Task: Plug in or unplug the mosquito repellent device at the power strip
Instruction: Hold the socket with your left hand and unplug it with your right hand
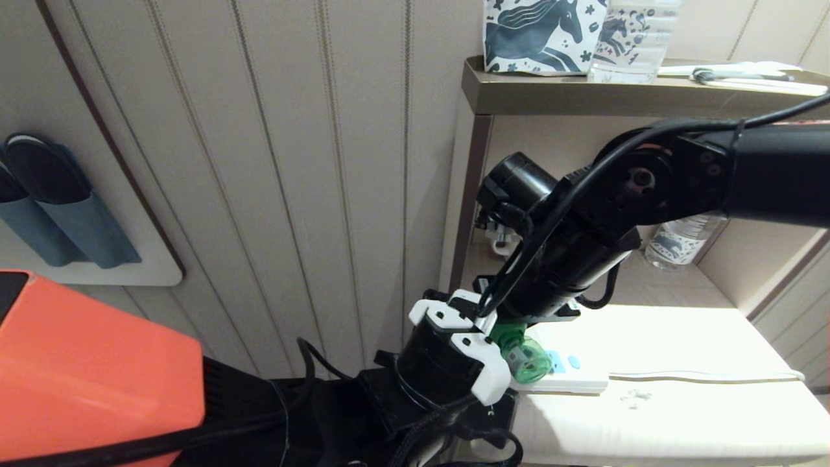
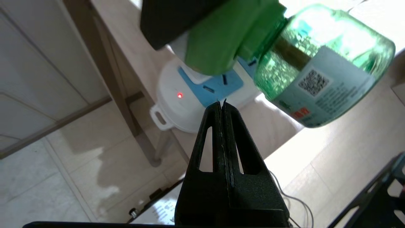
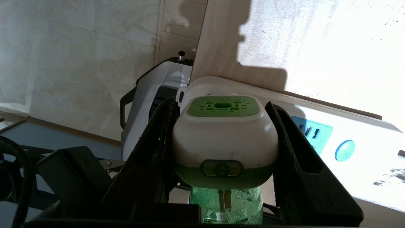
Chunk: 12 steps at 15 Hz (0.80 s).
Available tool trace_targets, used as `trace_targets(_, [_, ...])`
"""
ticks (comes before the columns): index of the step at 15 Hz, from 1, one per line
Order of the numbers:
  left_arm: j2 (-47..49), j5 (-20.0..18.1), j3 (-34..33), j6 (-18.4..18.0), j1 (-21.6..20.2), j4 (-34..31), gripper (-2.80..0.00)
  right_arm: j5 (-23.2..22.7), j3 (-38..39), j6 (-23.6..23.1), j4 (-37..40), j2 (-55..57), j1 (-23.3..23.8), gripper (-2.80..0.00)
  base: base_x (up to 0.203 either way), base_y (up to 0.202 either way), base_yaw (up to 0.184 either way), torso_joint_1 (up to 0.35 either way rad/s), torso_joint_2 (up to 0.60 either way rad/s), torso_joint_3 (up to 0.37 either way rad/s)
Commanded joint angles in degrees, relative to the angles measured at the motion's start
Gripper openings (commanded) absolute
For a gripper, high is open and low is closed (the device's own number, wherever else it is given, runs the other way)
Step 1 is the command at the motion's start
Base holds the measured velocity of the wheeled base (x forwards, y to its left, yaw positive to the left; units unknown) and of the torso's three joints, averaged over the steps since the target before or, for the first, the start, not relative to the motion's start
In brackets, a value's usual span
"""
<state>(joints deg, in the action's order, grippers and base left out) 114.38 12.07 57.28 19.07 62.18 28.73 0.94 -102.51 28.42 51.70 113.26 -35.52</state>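
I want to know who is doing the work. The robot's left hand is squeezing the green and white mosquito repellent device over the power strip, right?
Not quite: it is the right hand squeezing the mosquito repellent device over the power strip. The right wrist view shows its black fingers on both sides of the white head. The left hand is shut and empty, just below it.

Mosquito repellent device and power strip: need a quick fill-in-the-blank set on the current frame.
1. The right gripper is shut on the ___.
2. The left gripper has its fingers ___.
3. The indicator light on the power strip glows ___.
Answers: mosquito repellent device; shut; red.
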Motion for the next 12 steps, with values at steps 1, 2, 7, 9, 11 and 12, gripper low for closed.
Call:
trace_targets(1, [-0.8,0.5,0.5,0.1,0.0,0.4,-2.80,0.0,0.1,0.1,0.3,-0.1,0.0,-2.80,0.000,0.000,0.000,0.000,0.00,0.000])
trace_targets(2, [-0.7,0.5,0.5,0.1,0.0,0.4,-2.80,0.0,0.0,0.1,0.3,-0.1,0.0,-2.80,0.000,0.000,0.000,0.000,0.00,0.000])
trace_targets(7, [2.5,0.5,0.4,0.2,0.0,0.5,-2.80,-0.1,-0.2,0.1,0.3,0.3,0.0,-2.80,0.000,0.000,0.000,0.000,0.00,0.000])
trace_targets(9, [3.4,0.5,0.5,0.4,0.0,0.5,-2.80,-0.1,-0.3,0.0,0.3,0.3,0.0,-2.80,0.000,0.000,0.000,0.000,0.00,0.000])
trace_targets(11, [3.5,0.5,0.1,0.3,-0.1,1.4,-2.80,-0.1,-0.5,0.0,0.3,0.1,-0.1,-2.80,0.000,0.000,0.000,0.000,0.00,0.000])
trace_targets(12, [3.6,0.5,-0.1,0.3,-0.1,1.8,-2.80,-0.1,-0.5,0.0,0.3,0.1,-0.1,-2.80,0.000,0.000,0.000,0.000,0.00,0.000])
